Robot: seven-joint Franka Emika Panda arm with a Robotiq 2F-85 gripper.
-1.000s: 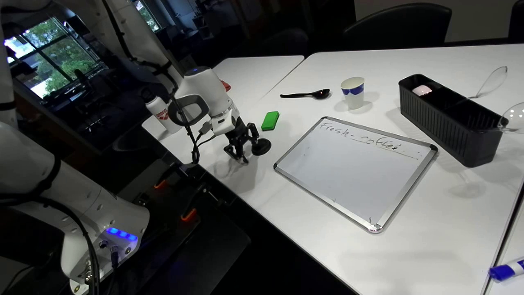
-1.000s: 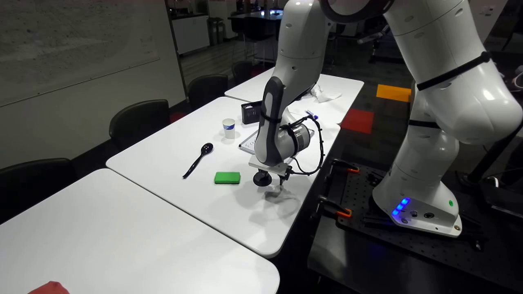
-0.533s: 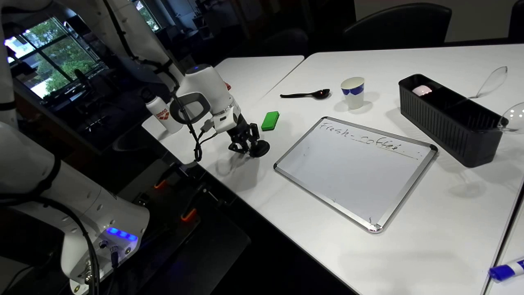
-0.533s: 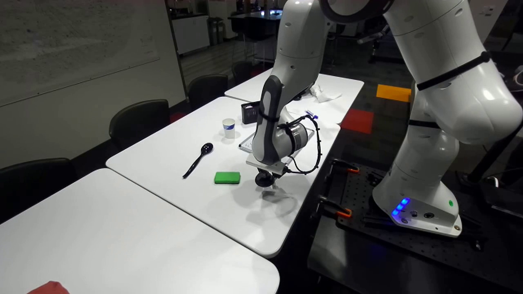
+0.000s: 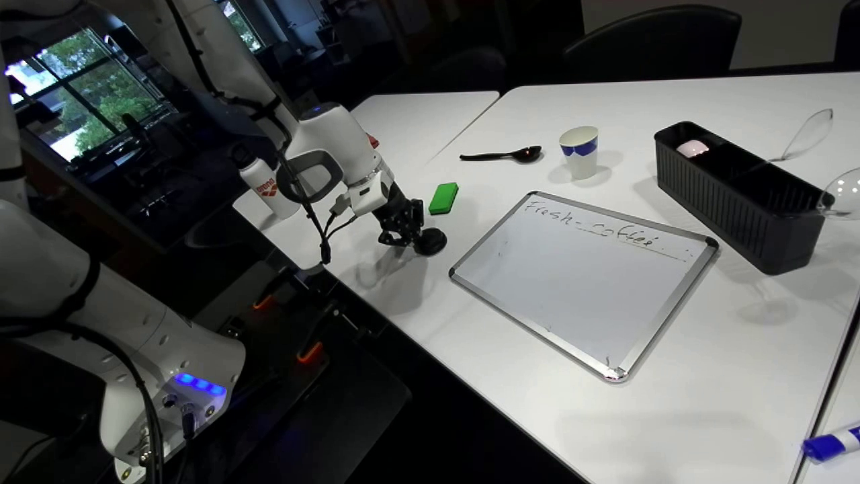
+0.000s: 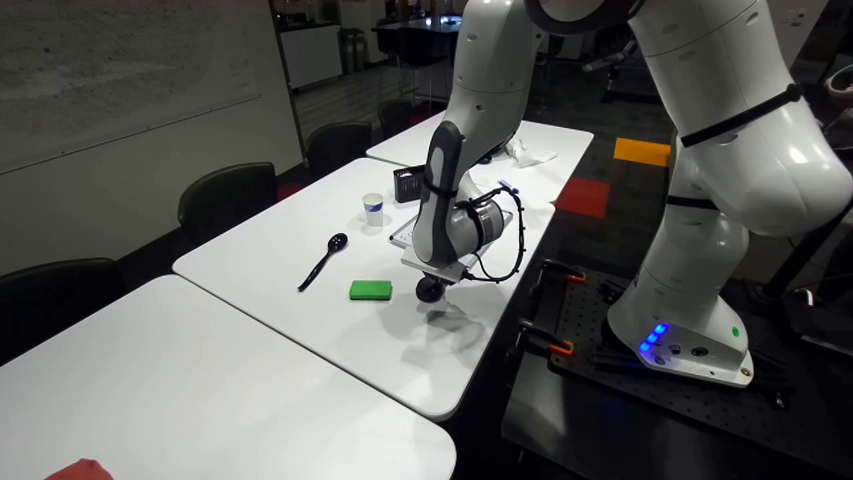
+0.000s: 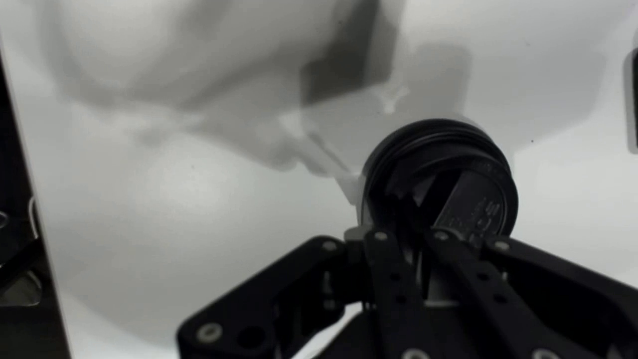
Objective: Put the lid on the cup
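Note:
The lid (image 7: 481,199), a round black disc with ridged sides and raised marks on its face, fills the middle right of the wrist view. My gripper (image 7: 406,204) is shut on its near edge, and the dark fingertips overlap the face, so the exact contact is hard to see. In both exterior views the lid (image 5: 431,242) appears tilted at the fingertips, low over the table; whether it touches the surface I cannot tell. The cup (image 5: 579,153), white with a blue band, stands upright and uncovered, well away from the gripper; it is outside the wrist view.
A green block (image 5: 443,198) lies close to the gripper, with a black spoon (image 5: 517,155) beyond it. A framed whiteboard (image 5: 578,289) is beside the lid. A long black bin (image 5: 752,208) and a clear glass (image 5: 843,195) stand past the cup. The table's edge runs near the gripper.
The jaws have come together from open onto the lid's edge. Over the last half second, gripper and lid have risen slightly. Cup, block and spoon stay in place.

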